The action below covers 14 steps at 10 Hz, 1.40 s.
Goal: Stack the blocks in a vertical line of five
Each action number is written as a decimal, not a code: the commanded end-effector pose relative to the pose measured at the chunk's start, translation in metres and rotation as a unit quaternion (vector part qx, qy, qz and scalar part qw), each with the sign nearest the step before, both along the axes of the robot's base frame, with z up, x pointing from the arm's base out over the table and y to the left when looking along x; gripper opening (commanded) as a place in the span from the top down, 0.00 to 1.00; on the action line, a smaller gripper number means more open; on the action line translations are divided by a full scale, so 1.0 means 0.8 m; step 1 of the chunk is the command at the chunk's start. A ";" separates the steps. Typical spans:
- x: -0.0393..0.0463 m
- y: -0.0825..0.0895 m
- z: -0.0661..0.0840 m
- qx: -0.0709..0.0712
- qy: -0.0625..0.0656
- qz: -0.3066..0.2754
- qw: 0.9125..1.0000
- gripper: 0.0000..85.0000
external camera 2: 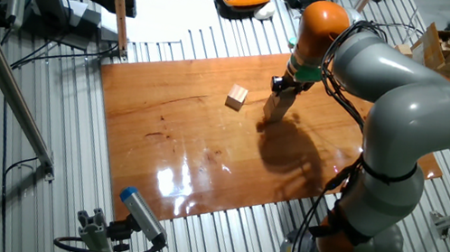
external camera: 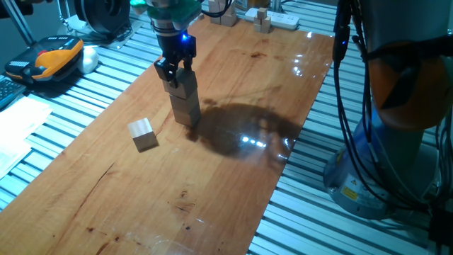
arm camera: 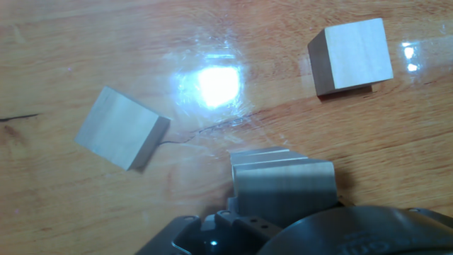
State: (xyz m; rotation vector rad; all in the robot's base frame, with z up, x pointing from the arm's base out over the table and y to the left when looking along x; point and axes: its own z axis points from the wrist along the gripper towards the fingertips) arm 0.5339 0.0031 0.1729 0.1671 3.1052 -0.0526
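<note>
A stack of pale wooden blocks (external camera: 185, 106) stands upright on the wooden board, also seen as the stack (external camera 2: 276, 109) in the other fixed view. My gripper (external camera: 175, 71) comes straight down on it, its fingers pressed against both sides of the top block (arm camera: 283, 185). The hand view shows the edges of lower blocks slightly offset under that top block. Two loose blocks lie on the board in the hand view: one block (arm camera: 120, 129) to the left and another block (arm camera: 352, 57) at the upper right. The fixed views show only one loose block (external camera: 142, 134), (external camera 2: 236, 98) beside the stack.
The wooden board (external camera: 233, 177) rests on a slotted metal table. Small wooden blocks (external camera: 262, 20) and a white power strip sit at the far end. An orange handheld device (external camera: 56, 57) lies to the left. The robot base (external camera: 396, 142) and hanging cables stand at the right.
</note>
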 end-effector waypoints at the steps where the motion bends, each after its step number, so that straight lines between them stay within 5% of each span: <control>1: 0.000 0.000 0.000 -0.001 -0.002 0.000 1.000 0.60; 14: 0.000 0.000 -0.001 -0.001 -0.013 -0.002 1.000 0.60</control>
